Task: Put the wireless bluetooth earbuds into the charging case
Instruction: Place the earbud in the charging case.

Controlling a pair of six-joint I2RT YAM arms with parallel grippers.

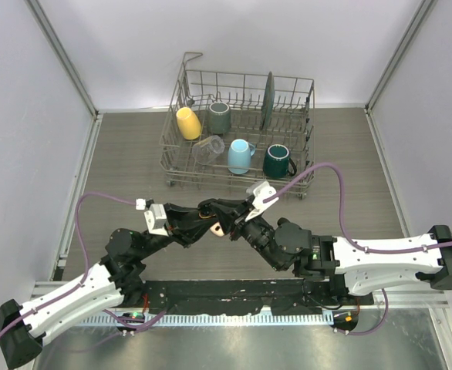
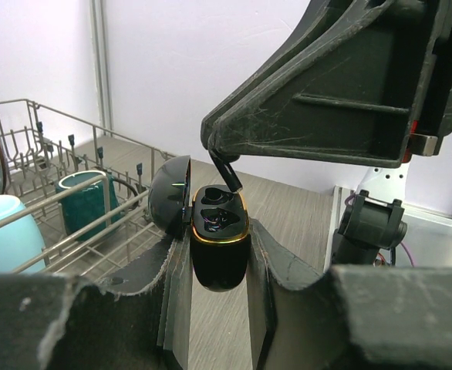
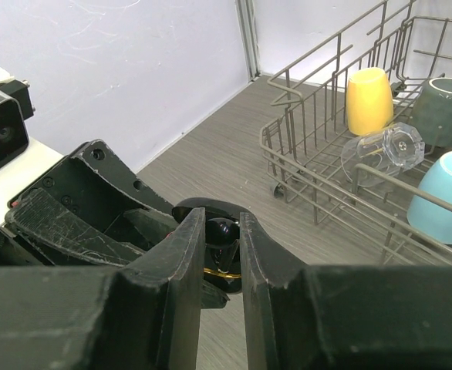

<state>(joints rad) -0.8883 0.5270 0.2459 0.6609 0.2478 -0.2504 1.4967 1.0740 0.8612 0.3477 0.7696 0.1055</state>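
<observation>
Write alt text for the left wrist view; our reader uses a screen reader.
The left arm's fingers clamp a glossy black, gold-rimmed charging case with its lid open, while the right arm's fingers hold a black stemmed earbud above its wells. A wire dish rack with mugs stands at left.

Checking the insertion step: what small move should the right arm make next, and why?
Probably lower the right gripper slightly: its black earbud hangs tip-down just over the open charging case, which the left gripper holds with the lid swung back.

Left arm (image 1: 79,289), right arm (image 1: 380,262) angled inward, jaws clamped narrow
</observation>
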